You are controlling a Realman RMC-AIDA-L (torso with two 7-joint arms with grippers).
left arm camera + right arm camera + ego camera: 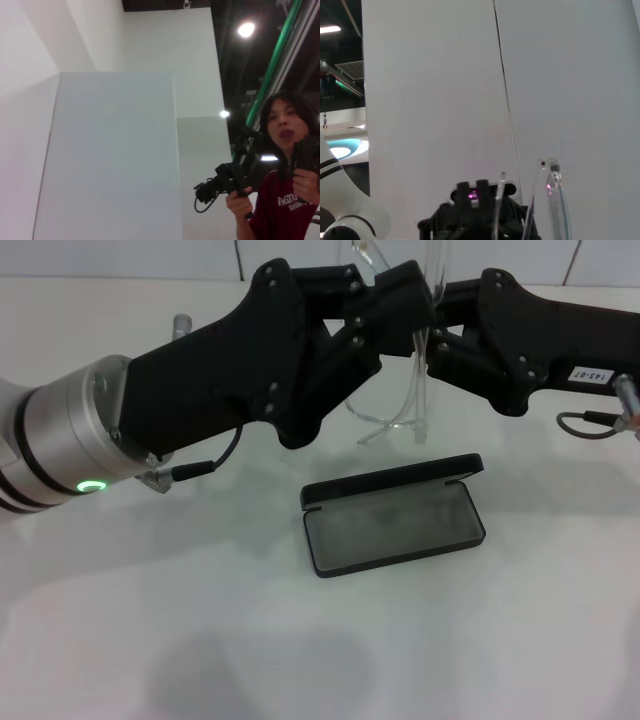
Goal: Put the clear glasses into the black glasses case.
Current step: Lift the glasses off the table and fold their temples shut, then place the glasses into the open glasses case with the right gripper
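Item one, the clear glasses (400, 390): we find them lifted off the white table (120, 640), hanging between the two black grippers at the far middle of the head view, lens edge-on and the curved arms trailing down toward the table.

Item two, the left gripper (385, 310): it reaches in from the left, and its fingers overlap the upper part of the glasses. Whether the jaws are pressed on the frame or merely beside it, we cannot tell.

Item three, the right gripper (432, 340): it comes in from the right and meets the glasses at the same spot, close against the left one. Its jaw state we likewise cannot tell.

Item four, the black glasses case (395, 512): it lies open on the table, nearer to us than the grippers and just below the hanging glasses, grey lining up, lid standing along its far edge.

In the right wrist view we see the clear arms (547, 200) rising beside the left gripper (480, 215).
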